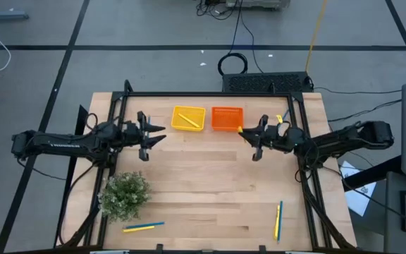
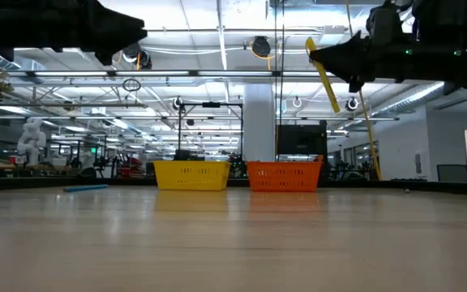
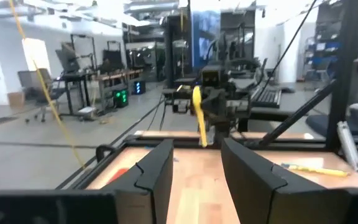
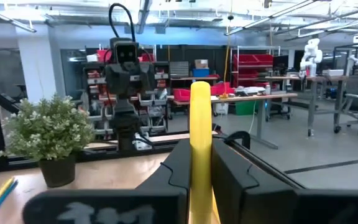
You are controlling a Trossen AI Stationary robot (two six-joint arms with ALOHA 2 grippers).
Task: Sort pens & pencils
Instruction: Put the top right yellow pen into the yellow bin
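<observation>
Pictured from above: right hand (image 1: 246, 134) raised at centre right of the frame, beside the orange tray (image 1: 226, 118), pinching a yellow pencil (image 2: 323, 75) that hung tilted beneath the fingers in the low view. Left hand (image 1: 155, 134) hovering at centre left, fingers spread and empty, near the yellow tray (image 1: 188, 118), which already held one yellow stick (image 1: 186, 118). Still waiting on the tabletop (image 1: 210, 183): a blue and yellow pair (image 1: 144, 227) at lower left, next to the potted plant (image 1: 125, 195); another blue and yellow pair (image 1: 278, 219) at lower right; and a blue pen at upper right, by the frame. Judged best for the step in hand: bringing the pencil to meet the left hand, and releasing only once the left fingers had closed on it, lest the tilted stick fall.
</observation>
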